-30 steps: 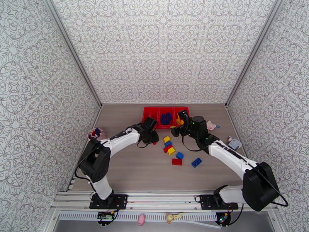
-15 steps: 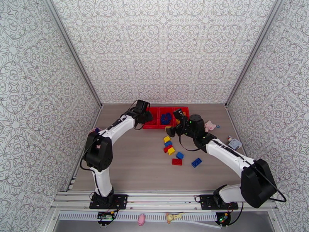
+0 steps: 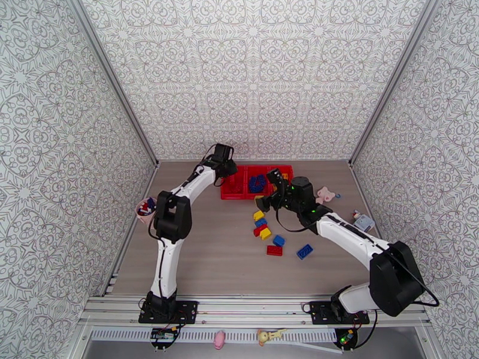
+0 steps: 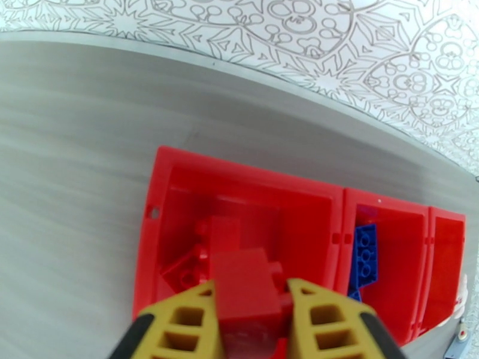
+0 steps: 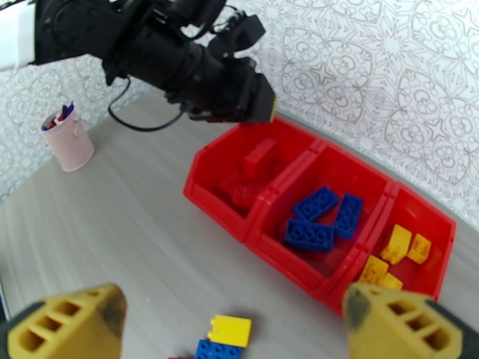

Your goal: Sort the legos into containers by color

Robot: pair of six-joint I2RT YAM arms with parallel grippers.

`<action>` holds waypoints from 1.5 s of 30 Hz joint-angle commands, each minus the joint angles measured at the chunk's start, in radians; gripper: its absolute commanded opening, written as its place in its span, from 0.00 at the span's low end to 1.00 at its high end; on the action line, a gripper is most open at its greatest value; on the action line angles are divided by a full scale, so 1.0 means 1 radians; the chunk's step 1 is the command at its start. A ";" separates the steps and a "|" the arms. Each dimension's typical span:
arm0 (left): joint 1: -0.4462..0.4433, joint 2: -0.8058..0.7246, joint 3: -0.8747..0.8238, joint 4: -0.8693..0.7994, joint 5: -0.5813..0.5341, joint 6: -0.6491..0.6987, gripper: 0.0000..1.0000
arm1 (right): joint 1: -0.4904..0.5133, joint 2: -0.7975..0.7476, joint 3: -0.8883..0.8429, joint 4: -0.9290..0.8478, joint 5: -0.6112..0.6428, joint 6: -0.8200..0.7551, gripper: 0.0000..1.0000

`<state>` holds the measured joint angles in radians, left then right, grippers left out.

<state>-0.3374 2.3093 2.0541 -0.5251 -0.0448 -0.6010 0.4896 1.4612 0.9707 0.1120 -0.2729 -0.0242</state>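
Left fingers (image 4: 179, 318) pinch a red studded plastic brick (image 4: 242, 275) above the joined red plastic bins' (image 4: 154, 192) nine-o'clock compartment; right fingers (image 5: 72, 321) hang spread wide.

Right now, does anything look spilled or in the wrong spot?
Nothing stands out. Each bin holds one colour: red bricks, blue bricks, yellow bricks. The left gripper holds one more red brick above its bin. The loose bricks on the table simply await sorting.

Robot lab test cell: patterned panel walls (image 3: 251, 73), alu rail (image 3: 257, 306) at table (image 3: 209, 264) edge.
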 commanded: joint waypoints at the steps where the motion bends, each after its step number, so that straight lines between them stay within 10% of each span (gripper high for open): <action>1: 0.002 0.040 0.076 -0.046 0.028 0.012 0.21 | 0.004 0.016 0.039 0.000 0.010 -0.005 1.00; 12: -0.004 -0.013 0.068 -0.053 0.033 0.031 0.48 | 0.004 0.020 0.067 -0.076 0.057 0.004 1.00; 24: -0.039 -0.490 -0.525 0.215 -0.037 0.110 0.93 | 0.005 0.051 0.109 -0.233 0.194 0.039 1.00; 45: -0.193 -1.194 -1.320 0.514 0.133 0.681 1.00 | 0.051 0.278 0.307 -0.532 0.242 0.068 1.00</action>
<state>-0.5179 1.1526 0.7799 -0.0467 -0.0109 -0.0357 0.5209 1.6989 1.2201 -0.3538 -0.0532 0.0299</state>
